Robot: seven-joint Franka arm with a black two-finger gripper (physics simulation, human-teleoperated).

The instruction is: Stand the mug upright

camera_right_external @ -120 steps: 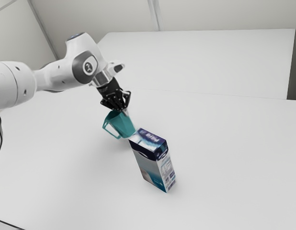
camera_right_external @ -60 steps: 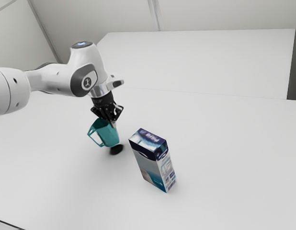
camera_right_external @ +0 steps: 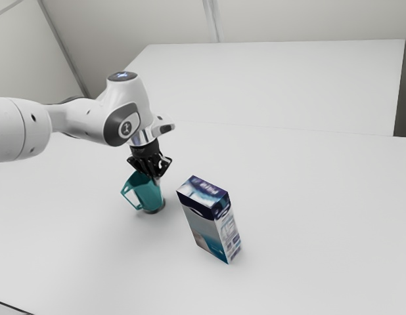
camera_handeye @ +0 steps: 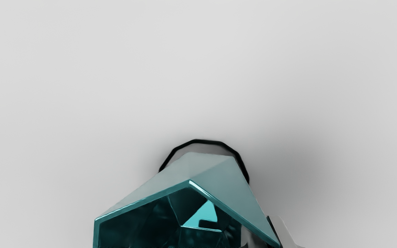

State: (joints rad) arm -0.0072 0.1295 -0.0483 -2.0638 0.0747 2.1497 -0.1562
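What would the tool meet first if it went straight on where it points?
Most likely the white tabletop: the tool points down, gripping the mug, whose lower end would probably touch first. How much gap there is, if any, I can't tell.

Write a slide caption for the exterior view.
A claw grips a teal mug by its rim, near a box.

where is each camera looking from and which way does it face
Exterior view: sits at the arm's side, looking down across the table at the teal mug and the carton; my arm comes in from the exterior view's left, ending in the gripper.
Wrist view: rides on my hand, facing down past my fingers into the mug's open mouth, with the table beyond; the fingers show at the mug's wall.
Shared: the mug, the table and part of the gripper.
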